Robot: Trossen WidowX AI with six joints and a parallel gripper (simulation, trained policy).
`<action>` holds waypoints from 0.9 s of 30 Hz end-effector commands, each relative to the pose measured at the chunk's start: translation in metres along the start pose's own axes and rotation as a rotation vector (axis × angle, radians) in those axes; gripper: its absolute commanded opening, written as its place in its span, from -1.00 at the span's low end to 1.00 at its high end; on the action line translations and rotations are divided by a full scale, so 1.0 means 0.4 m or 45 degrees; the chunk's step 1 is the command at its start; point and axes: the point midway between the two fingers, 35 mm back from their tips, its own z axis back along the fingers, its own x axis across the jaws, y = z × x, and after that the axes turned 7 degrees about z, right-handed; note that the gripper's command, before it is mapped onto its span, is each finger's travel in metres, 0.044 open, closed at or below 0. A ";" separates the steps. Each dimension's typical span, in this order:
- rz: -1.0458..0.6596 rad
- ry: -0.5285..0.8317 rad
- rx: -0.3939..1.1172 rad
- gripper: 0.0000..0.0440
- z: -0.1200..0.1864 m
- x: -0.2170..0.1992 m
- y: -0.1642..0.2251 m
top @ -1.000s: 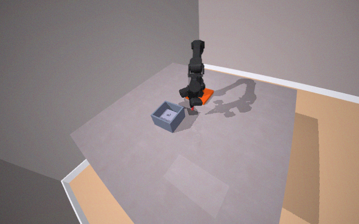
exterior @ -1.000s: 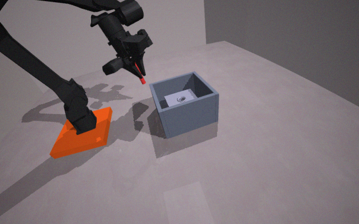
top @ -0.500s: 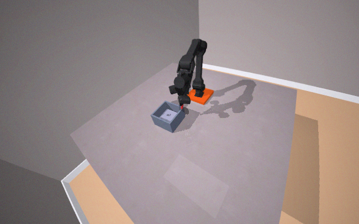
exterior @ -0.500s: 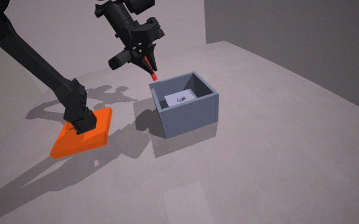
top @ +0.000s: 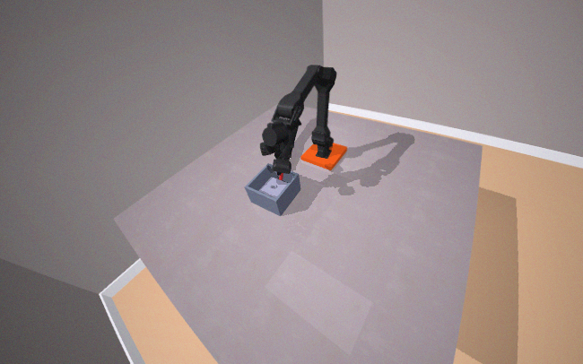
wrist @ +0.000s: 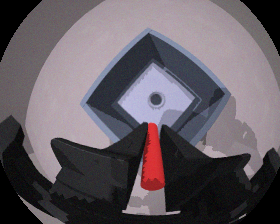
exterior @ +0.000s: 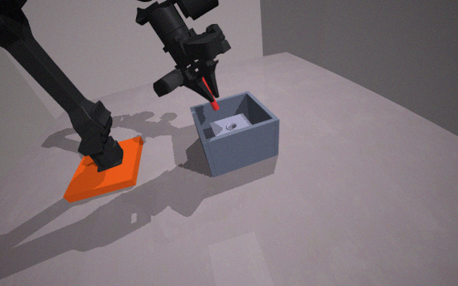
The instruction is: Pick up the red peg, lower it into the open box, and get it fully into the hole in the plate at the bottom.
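Though with lettering too small to read, pincer [top: 280, 175] [exterior: 215, 98] [wrist: 154, 127] clamped on red peg [top: 281, 177] [exterior: 215, 106] [wrist: 152, 162].

Lettering too small to be read

A small pale marking [top: 283, 118] is seen on the dark arm [top: 288, 108] in the top view, on the forward part above the wrist; it may be lettering, but its characters are too small and blurred to be made out; no text, label, brand, number or sign can be read in any of the three views.
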 end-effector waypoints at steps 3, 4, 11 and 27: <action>-0.026 0.005 0.006 -0.99 -0.030 -0.003 -0.032; -0.031 0.006 0.008 -0.99 -0.035 -0.004 -0.036; -0.051 0.019 0.039 -0.97 -0.076 -0.011 -0.057; 0.017 0.095 0.137 -0.35 -0.175 -0.024 -0.060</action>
